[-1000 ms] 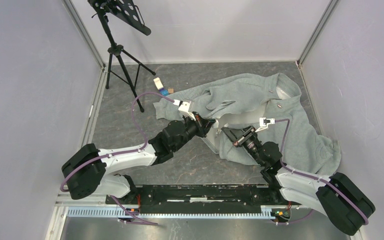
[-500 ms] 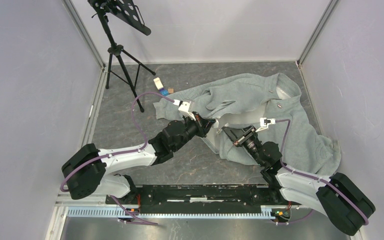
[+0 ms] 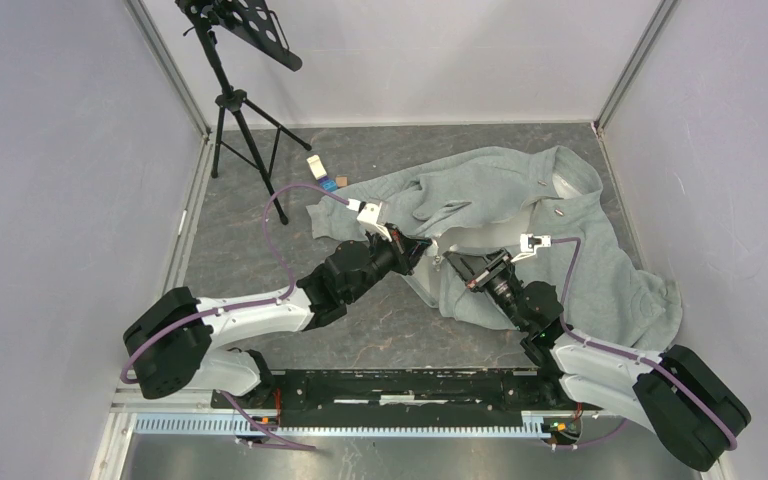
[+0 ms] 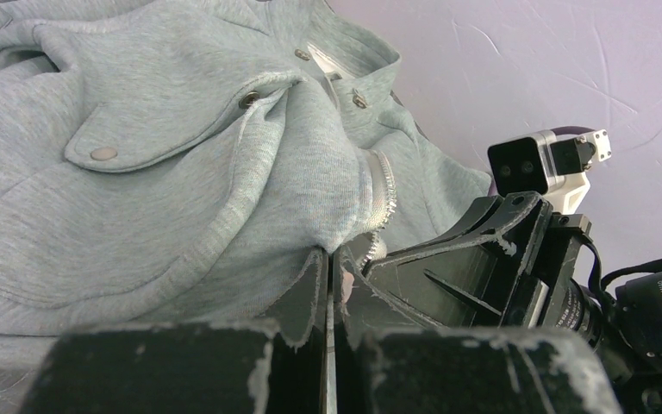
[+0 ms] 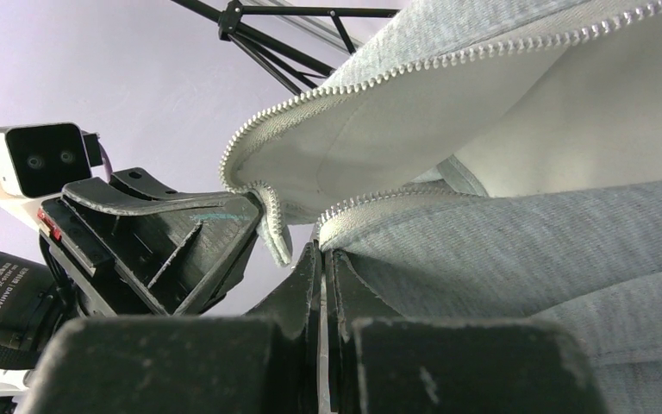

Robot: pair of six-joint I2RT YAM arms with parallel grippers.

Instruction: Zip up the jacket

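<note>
The light grey-green fleece jacket (image 3: 520, 210) lies crumpled on the dark table, its front open with pale lining showing. My left gripper (image 3: 422, 246) is shut on the jacket's front edge by the pale zipper teeth (image 4: 383, 194), near a snap pocket flap (image 4: 138, 142). My right gripper (image 3: 452, 262) is shut on the other front edge, just under its zipper teeth (image 5: 371, 203); the opposite zipper edge (image 5: 448, 65) arches above. The two grippers sit close together, nearly touching. The zipper slider is not visible.
A black music-stand tripod (image 3: 240, 110) stands at the back left. Small items, one white (image 3: 316, 166) and one blue (image 3: 329, 184), lie near the jacket's left sleeve. Grey walls enclose the table on three sides.
The right arm has shifted very slightly; both grippers keep their hold on the jacket edges and the jacket lies as before.
</note>
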